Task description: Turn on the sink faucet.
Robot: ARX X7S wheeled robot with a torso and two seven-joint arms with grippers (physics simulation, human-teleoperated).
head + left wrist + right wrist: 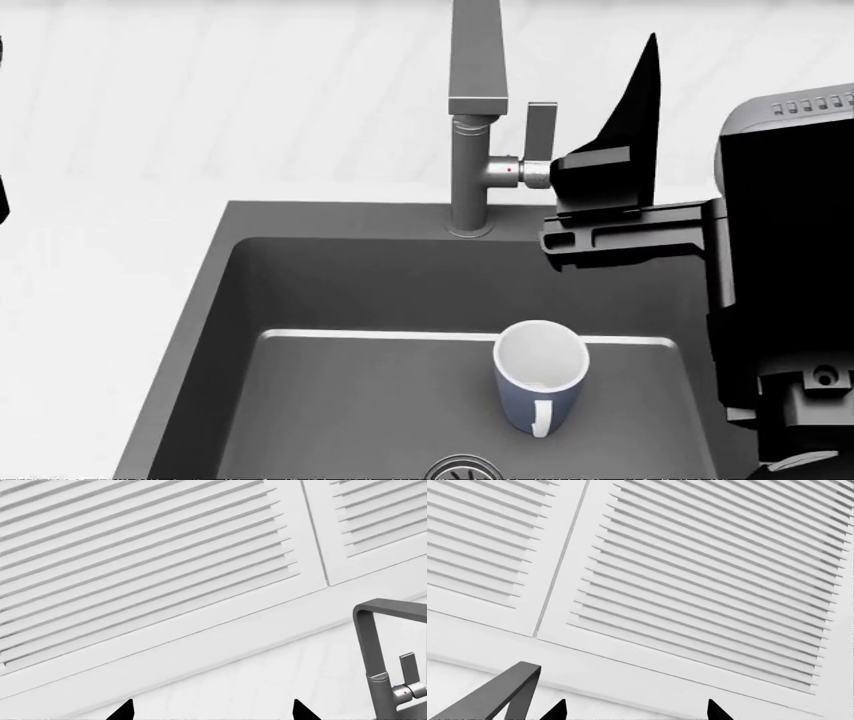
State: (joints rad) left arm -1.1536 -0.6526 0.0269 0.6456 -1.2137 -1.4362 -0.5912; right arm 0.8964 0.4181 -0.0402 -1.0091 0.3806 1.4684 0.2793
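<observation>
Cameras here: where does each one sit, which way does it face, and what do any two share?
Head: above, looking down at the sink, faucet and a mug; right gripper beside the lever.
Left wrist: behind the left gripper, facing louvered shutters; faucet at the edge.
Right wrist: faces the shutters; fingertips and the faucet's top show.
Shared: all three see the faucet.

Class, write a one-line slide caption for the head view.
Right hand beside the sink faucet lever, mug in the sink.

Grey sink faucet (470,150), blue mug (541,385)
</observation>
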